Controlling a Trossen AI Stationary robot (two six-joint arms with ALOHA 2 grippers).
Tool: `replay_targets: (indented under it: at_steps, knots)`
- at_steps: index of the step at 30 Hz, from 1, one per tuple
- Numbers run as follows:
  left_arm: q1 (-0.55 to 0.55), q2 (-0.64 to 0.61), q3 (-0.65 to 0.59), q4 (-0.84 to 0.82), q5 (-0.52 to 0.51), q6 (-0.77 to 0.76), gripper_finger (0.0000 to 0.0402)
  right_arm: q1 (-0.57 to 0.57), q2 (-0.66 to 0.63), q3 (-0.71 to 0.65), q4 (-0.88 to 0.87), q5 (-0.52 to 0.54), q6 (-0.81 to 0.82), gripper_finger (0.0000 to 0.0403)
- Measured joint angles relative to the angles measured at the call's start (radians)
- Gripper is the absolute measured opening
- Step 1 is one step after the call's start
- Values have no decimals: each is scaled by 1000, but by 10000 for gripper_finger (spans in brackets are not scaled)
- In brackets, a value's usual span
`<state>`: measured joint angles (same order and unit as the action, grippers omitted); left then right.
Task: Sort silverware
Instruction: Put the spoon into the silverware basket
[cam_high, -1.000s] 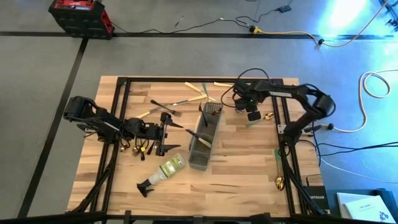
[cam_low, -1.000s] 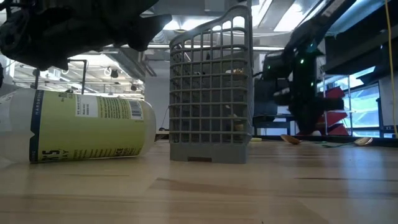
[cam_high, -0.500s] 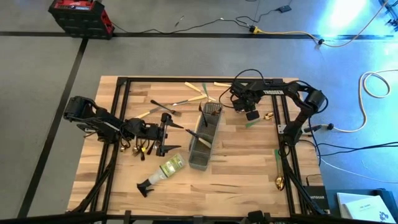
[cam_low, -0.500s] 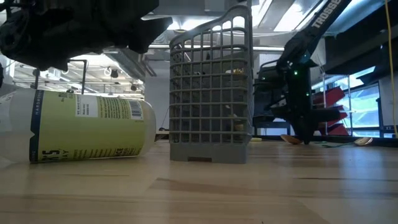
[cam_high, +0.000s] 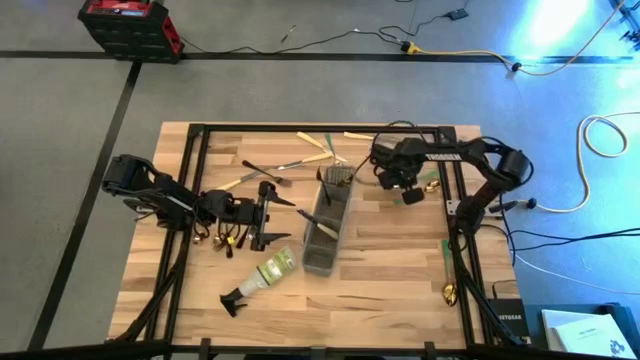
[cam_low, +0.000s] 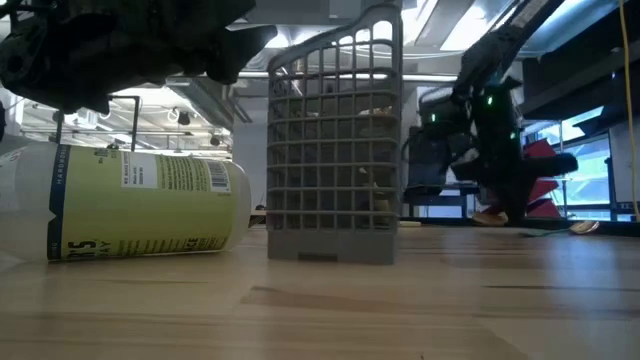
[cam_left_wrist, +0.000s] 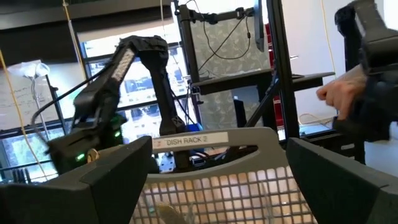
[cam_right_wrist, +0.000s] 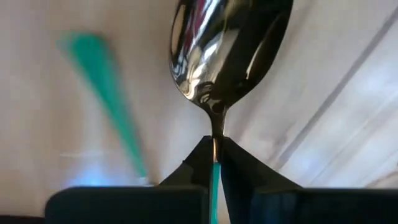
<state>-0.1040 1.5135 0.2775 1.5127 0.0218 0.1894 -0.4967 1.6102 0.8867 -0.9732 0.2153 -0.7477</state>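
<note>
Floor: grey concrete (cam_high: 300, 90), crossed by black tape lines (cam_high: 300, 55).
Table: light wooden planks (cam_high: 380, 280).
Corner: red and black toolbox (cam_high: 130, 25) (on the floor).
Cables: yellow cord (cam_high: 470, 55), white cord (cam_high: 600, 135).
Light: bright windows (cam_low: 590, 160) behind.

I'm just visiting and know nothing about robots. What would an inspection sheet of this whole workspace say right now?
Surface: pale wooden plank table, black frame rails.
Job's things: shiny spoon with a green handle pinched in the right end effector; cream-handled pieces loose at the far edge; gold spoon by the right rail.
Clutter: grey mesh cutlery caddy mid-table; clear spray bottle with green label lying on its side.
End effectors: right shut on the spoon, beside the caddy; left end effector open, facing the caddy.
Cables: yellow cord and white cable on the floor.
Surroundings: red and black case; a person's hand beyond the table.
</note>
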Motion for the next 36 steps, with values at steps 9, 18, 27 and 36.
replay_targets:
  at_steps: [9,18,27,36]
  knots:
    - [0,0,0,27,0,-2,356,311,-240,0,-157,-131,285,1]
    - [0,0,22,44,22,-3,356,639,-487,0,103,-210,624,0]
    - [-37,0,102,13,72,48,356,858,-516,2,744,-223,663,0]
    - [-63,0,246,-162,143,48,356,951,-464,3,984,-227,565,0]
